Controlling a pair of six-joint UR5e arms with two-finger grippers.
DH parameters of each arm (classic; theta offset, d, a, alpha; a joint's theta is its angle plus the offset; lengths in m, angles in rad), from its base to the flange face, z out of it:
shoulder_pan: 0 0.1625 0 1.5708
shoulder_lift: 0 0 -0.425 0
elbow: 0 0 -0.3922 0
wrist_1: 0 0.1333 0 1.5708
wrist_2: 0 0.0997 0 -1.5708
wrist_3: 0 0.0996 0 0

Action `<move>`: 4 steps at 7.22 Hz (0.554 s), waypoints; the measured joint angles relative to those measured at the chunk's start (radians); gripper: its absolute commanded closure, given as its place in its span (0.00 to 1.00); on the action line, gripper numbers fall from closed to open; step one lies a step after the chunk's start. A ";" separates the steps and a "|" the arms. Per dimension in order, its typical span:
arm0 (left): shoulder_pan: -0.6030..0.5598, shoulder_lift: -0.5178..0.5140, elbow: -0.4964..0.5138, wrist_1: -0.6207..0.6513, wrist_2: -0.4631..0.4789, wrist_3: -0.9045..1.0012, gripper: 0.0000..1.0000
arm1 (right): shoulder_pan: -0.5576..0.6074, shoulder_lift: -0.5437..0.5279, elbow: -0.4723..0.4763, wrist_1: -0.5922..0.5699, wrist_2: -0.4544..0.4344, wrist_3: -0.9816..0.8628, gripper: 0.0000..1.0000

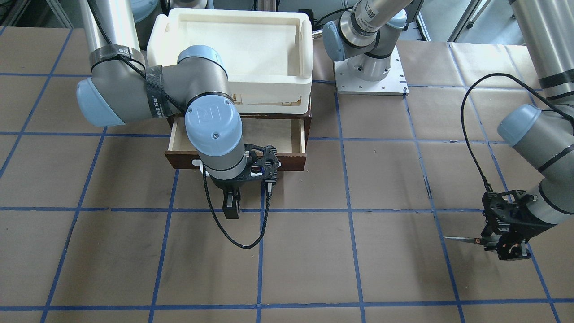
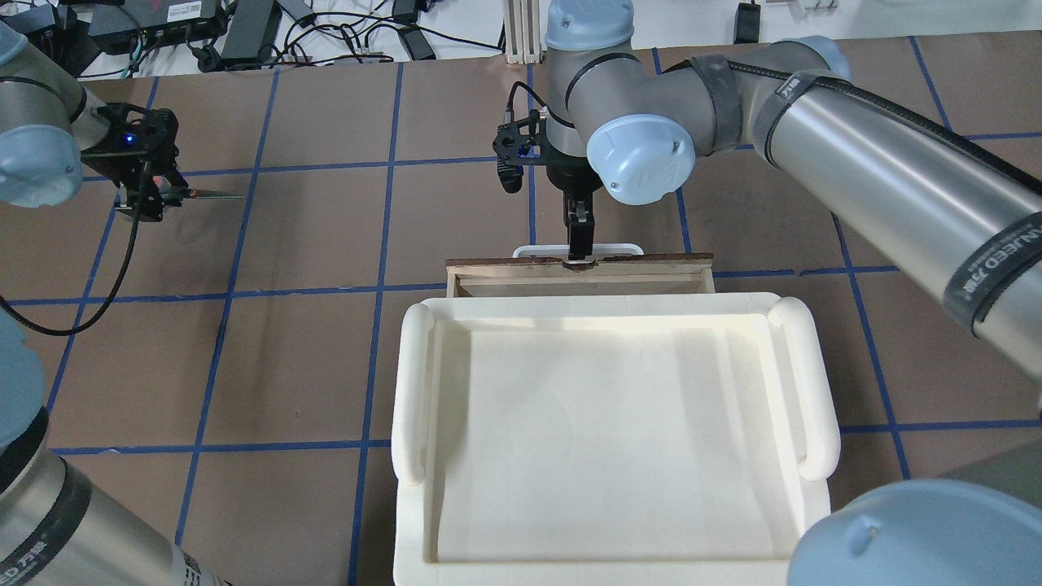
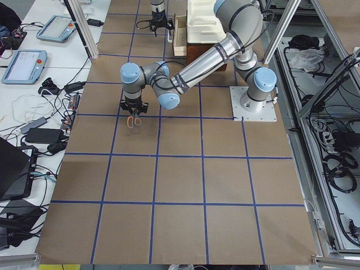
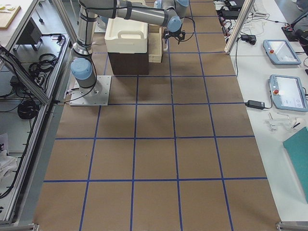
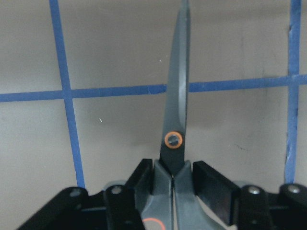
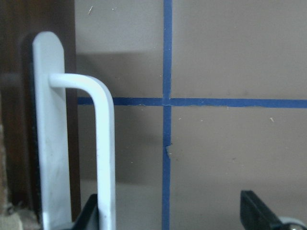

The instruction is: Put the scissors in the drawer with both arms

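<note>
My left gripper (image 1: 506, 246) is shut on the scissors (image 1: 464, 240), holding them by the grey handles well above the table. The shut blades point towards the table's middle. In the left wrist view the scissors (image 5: 173, 140) stick out between the fingers (image 5: 213, 184). The dark brown drawer (image 1: 287, 161) is pulled partly out and shows its pale inside. My right gripper (image 1: 232, 208) is open in front of the drawer. In the right wrist view the white handle (image 6: 103, 143) runs along the left-hand finger (image 6: 88, 215); I cannot tell whether they touch.
A white plastic bin (image 2: 610, 439) sits on top of the drawer's cabinet. The right arm's wrist (image 1: 210, 121) hangs over the drawer's left part in the front view. The left arm's base plate (image 1: 370, 74) is next to the cabinet. Brown table with blue tape grid (image 1: 350, 251).
</note>
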 measured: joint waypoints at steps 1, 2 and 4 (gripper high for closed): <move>0.000 0.001 0.002 0.001 0.002 0.000 1.00 | -0.004 0.004 -0.011 -0.002 0.000 -0.003 0.00; 0.000 0.001 0.004 0.002 0.002 -0.001 1.00 | -0.008 0.012 -0.017 -0.004 0.000 -0.010 0.00; 0.000 -0.001 0.004 0.000 0.004 -0.001 1.00 | -0.020 0.027 -0.022 -0.012 0.001 -0.023 0.00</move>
